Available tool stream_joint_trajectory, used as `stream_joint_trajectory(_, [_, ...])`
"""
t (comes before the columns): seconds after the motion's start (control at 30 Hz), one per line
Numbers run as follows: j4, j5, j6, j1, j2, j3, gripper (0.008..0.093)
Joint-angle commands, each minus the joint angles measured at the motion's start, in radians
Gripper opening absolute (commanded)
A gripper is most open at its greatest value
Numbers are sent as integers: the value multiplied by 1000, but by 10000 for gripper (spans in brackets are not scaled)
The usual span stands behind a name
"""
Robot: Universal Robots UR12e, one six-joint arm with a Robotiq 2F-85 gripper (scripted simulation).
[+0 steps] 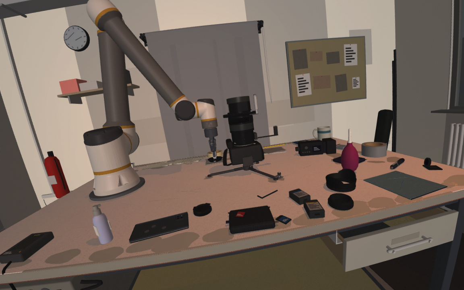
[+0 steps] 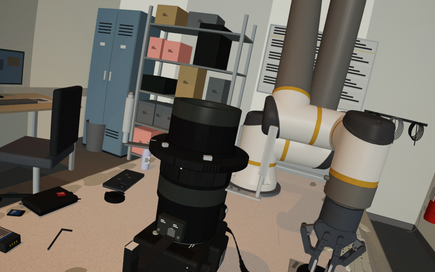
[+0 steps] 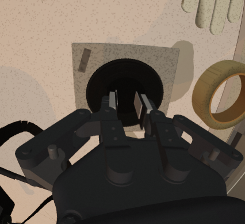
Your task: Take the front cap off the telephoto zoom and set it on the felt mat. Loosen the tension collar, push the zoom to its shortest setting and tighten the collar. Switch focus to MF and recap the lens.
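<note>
The black front cap (image 3: 124,89) lies flat on the pale square felt mat (image 3: 123,73) at the back of the bench, left of the camera. My gripper (image 3: 128,105) points straight down at it and is closing on the cap's centre pinch tab. The telephoto zoom (image 1: 240,121) stands upright on its camera body and small tripod (image 1: 244,169), its front open. The wide collar ring (image 2: 199,157) with white tabs circles the barrel. A switch panel (image 2: 171,226) sits low on the barrel. In the second side camera the gripper (image 2: 330,260) is beside the lens base.
A grey backdrop (image 1: 208,90) hangs behind the bench. A tape roll (image 3: 220,94) and a pale glove (image 3: 212,4) lie next to the mat. Toward the front lie a second cap (image 1: 202,209), a hood (image 1: 341,180), batteries, an Allen key (image 1: 267,194) and a dark mat (image 1: 405,184).
</note>
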Motion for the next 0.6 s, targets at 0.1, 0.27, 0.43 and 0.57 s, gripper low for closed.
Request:
stream_joint_trajectory(0.1, [4, 0, 0, 0, -4, -1, 80])
stream_joint_trajectory(0.27, [11, 0, 0, 0, -9, -3, 80])
stream_joint_trajectory(0.43, [20, 0, 0, 0, -17, -5, 80])
stream_joint_trajectory(0.57, [27, 0, 0, 0, -23, -6, 80])
